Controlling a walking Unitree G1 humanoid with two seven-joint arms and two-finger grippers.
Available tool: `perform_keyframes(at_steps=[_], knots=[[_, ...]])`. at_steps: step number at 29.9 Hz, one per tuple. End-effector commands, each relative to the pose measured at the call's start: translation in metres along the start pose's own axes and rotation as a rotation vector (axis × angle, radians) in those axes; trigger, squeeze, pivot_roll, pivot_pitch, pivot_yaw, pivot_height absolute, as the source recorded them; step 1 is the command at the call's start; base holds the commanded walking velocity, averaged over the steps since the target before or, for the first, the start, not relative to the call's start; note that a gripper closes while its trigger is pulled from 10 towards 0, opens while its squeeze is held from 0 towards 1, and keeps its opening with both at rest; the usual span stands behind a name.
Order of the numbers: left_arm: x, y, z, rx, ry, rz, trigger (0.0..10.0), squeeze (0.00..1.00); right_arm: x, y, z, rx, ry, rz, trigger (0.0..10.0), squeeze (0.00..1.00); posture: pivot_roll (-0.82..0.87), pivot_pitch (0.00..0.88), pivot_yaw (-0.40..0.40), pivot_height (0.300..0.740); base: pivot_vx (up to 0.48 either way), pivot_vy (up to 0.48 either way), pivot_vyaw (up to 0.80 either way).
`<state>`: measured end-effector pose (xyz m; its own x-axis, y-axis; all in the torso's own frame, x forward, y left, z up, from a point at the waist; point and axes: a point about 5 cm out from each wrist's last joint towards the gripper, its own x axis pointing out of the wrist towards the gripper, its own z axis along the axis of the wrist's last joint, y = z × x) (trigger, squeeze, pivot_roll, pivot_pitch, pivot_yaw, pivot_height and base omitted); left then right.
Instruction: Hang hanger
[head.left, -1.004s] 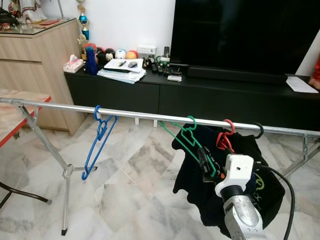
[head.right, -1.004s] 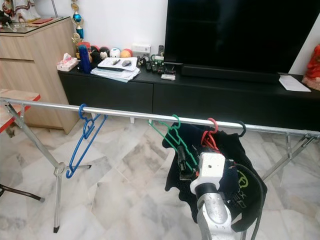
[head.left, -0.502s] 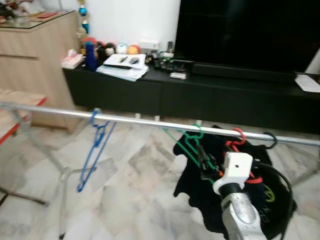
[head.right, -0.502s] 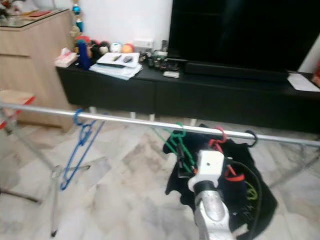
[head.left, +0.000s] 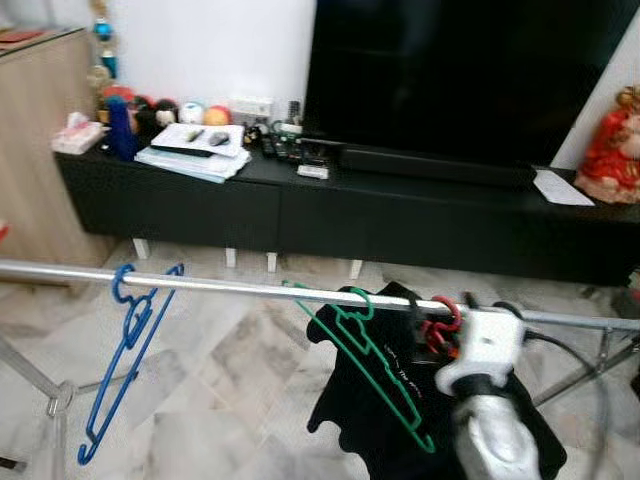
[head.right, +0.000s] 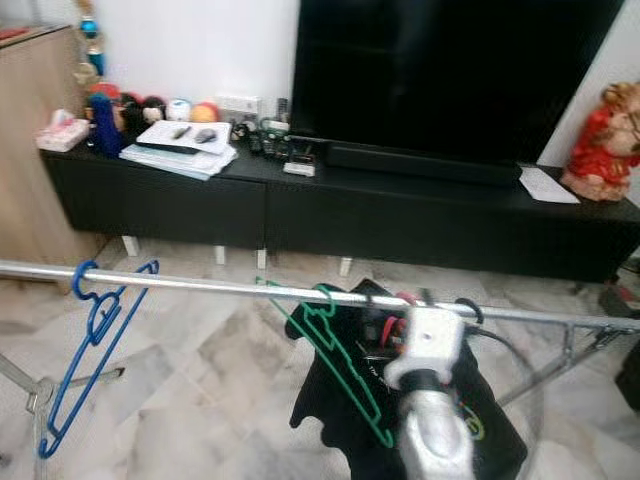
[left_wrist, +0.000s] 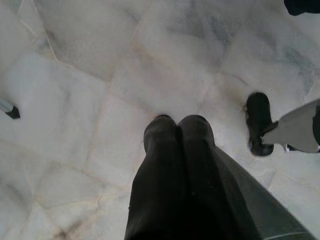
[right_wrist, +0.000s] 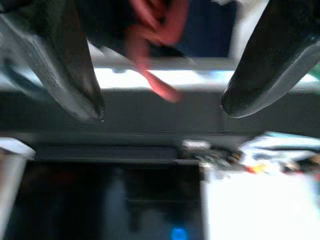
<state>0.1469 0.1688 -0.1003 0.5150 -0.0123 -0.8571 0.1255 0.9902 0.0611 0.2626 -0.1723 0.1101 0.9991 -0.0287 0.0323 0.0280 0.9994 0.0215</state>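
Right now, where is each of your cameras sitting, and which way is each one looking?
Left eye view: on my head, looking down at the rail, green hanger and my right arm.
Right eye view: beside it, same scene.
Left wrist view: on my left wrist, facing the marble floor past the left gripper.
Right wrist view: on my right wrist, facing the red hanger between the right gripper fingers.
Both eyes share the blue hanger.

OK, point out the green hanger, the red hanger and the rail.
green hanger (head.left: 372, 350): left eye view, on its sloping arm.
red hanger (head.left: 444, 322): left eye view, on its hook at the rail.
rail (head.left: 230, 287): left eye view, on the bare bar.
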Motion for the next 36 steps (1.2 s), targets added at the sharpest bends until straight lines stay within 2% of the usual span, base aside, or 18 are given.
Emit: perform_keyframes(at_steps=[1, 5, 9, 11, 17, 22, 26, 31, 36], knots=[[-0.003, -0.006, -0.019, -0.013, 0.075, -0.021, 10.0, 0.0, -0.008, -0.008, 0.01, 0.002, -0.053, -0.054, 10.0, 0.0, -0.09, 0.023, -0.086, 0.74, 0.0, 0.0, 0.0], [-0.003, -0.006, -0.02, -0.007, 0.078, -0.021, 10.0, 0.0, -0.02, -0.019, 0.011, -0.017, -0.05, -0.104, 10.0, 0.0, -0.11, 0.019, -0.081, 0.74, 0.0, 0.0, 0.0], [-0.004, -0.005, -0.021, 0.008, 0.084, -0.025, 10.0, 0.0, -0.028, -0.034, 0.001, -0.042, 0.023, -0.146, 10.0, 0.0, -0.11, 0.01, -0.078, 0.74, 0.0, 0.0, 0.0], [-0.004, -0.005, -0.021, 0.011, 0.084, -0.025, 10.0, 0.0, -0.028, -0.041, -0.006, -0.056, 0.079, -0.161, 10.0, 0.0, -0.11, 0.007, -0.077, 0.74, 0.0, 0.0, 0.0], [-0.003, -0.004, -0.02, 0.015, 0.079, -0.022, 10.0, 0.0, -0.018, -0.049, -0.013, -0.087, 0.156, -0.126, 10.0, 0.0, -0.1, 0.0, -0.075, 0.74, 0.0, 0.0, 0.0], [-0.003, -0.003, -0.019, 0.01, 0.078, -0.018, 10.0, 0.0, -0.013, -0.052, -0.022, -0.115, 0.243, -0.099, 10.0, 0.0, -0.1, 0.013, -0.073, 0.74, 0.0, 0.0, 0.0], [-0.003, -0.003, -0.019, 0.005, 0.08, -0.017, 10.0, 0.0, -0.012, -0.049, -0.04, -0.133, 0.377, -0.028, 10.0, 0.0, -0.09, 0.017, -0.067, 0.74, 0.0, 0.0, 0.0], [-0.003, -0.002, -0.018, 0.0, 0.08, -0.015, 10.0, 0.0, -0.008, -0.048, -0.046, -0.123, 0.429, 0.019, 10.0, 0.0, -0.09, 0.022, -0.065, 0.74, 0.0, 0.0, 0.0], [-0.003, -0.002, -0.017, 0.0, 0.078, -0.014, 10.0, 0.0, 0.003, -0.048, -0.04, -0.11, 0.399, 0.04, 10.0, 0.0, -0.09, 0.023, -0.058, 0.74, 0.0, 0.0, 0.0]])
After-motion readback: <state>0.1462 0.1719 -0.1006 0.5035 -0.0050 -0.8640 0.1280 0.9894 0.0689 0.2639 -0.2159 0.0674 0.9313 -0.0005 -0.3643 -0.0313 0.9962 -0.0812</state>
